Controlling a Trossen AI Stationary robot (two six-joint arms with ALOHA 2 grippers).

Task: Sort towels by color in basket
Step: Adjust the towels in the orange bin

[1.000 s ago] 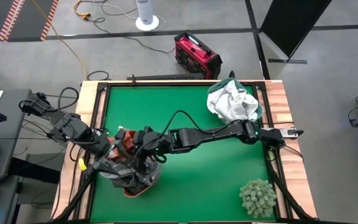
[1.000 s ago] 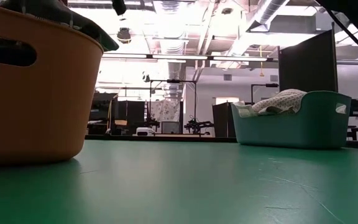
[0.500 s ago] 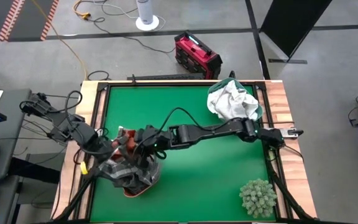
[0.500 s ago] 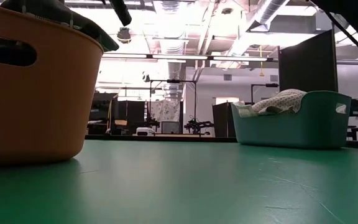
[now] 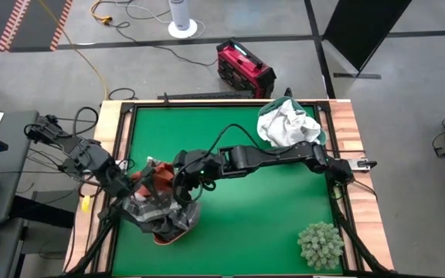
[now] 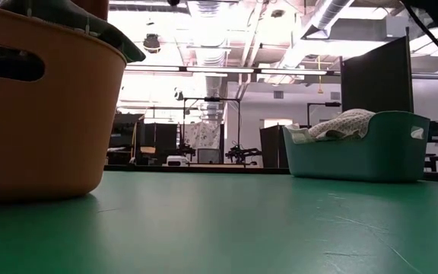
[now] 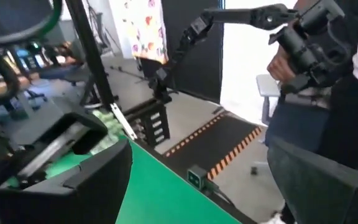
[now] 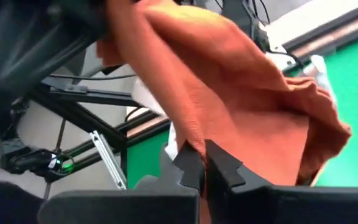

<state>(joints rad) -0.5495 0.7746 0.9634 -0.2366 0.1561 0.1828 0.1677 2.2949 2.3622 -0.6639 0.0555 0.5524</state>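
i have the right gripper (image 8: 205, 163) clenched on the rust-orange towel (image 8: 229, 106), holding it over the orange basket (image 6: 44, 122) at the near left of the green table (image 5: 238, 224). my left gripper (image 5: 134, 179) sits just beside it at the basket's left edge, fingers spread and released, holding nothing. grey towels (image 5: 157, 212) fill that basket. white towels (image 5: 288, 127) lie in the teal basket (image 6: 371, 152) at the far right.
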